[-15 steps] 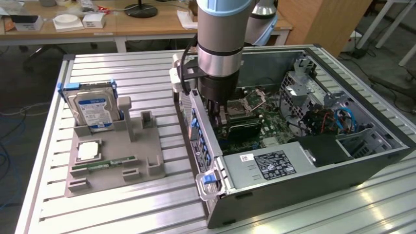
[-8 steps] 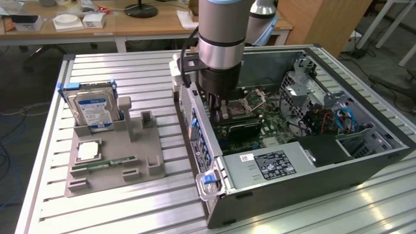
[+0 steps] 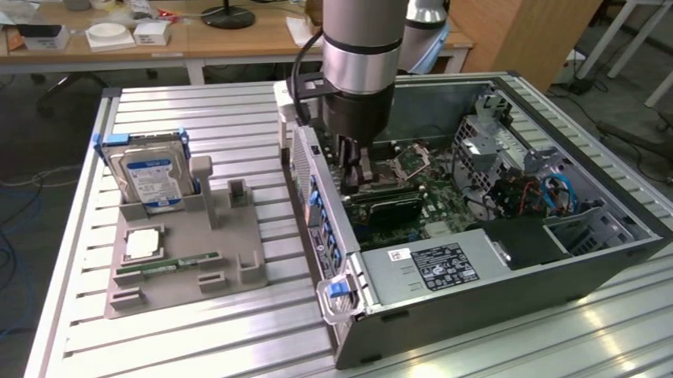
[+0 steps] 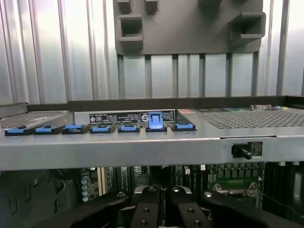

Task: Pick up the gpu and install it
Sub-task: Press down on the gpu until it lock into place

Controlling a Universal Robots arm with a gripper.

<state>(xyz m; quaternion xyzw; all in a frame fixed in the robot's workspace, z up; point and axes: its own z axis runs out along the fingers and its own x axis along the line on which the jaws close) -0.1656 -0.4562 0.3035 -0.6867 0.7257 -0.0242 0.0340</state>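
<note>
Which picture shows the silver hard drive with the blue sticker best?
The exterior view. There the hard drive stands upright in the grey holder on the table, its blue-and-white label facing the camera. The wrist view looks over the computer case's edge and catches part of the grey holder, not the drive.

1. Work table (image 3: 210,106): ribbed aluminium top of parallel slats, pale grey, with bright glare patches toward the exterior view's lower right.
2. Wooden desk (image 3: 210,43): light wood top on white legs, behind the table; bears small white boxes (image 3: 110,35) and a black round lamp base (image 3: 228,16).
3. Wooden cabinet (image 3: 521,31): tall brown panel at the exterior view's upper right.
4. Floor (image 3: 42,126): dark grey, with loose cables (image 3: 27,181) at the exterior view's left.
5. White frame legs (image 3: 631,39): far upper right.
</note>
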